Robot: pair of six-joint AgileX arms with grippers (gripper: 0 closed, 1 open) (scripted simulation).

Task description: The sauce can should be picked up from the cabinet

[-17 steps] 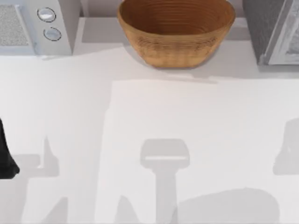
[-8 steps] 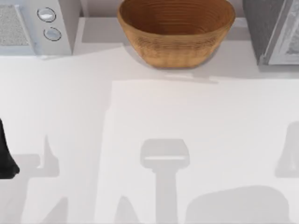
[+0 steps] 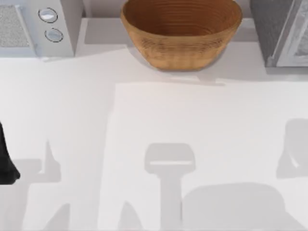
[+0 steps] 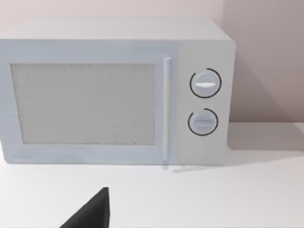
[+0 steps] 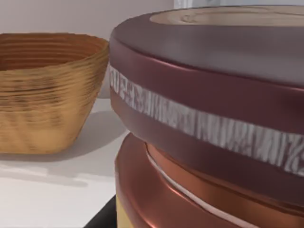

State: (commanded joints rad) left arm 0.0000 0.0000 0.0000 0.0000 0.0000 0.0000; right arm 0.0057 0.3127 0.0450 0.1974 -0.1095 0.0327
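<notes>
White table [image 3: 72, 106] takes up most of the top view. Cabinet [image 3: 279, 31] sits in the upper right corner, basket [image 3: 181, 31] top centre, microwave [image 3: 36, 26] upper left. Sauce can [image 5: 213, 118] looms huge right up against the right wrist camera; can't tell whether those fingers are clamped. Left arm [image 3: 6, 159] is parked at the left edge, fingers also unclear.

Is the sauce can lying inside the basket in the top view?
No. The basket shows only its bare woven inside in the top view, while the sauce can looms close in the right wrist view, beside the basket.
</notes>
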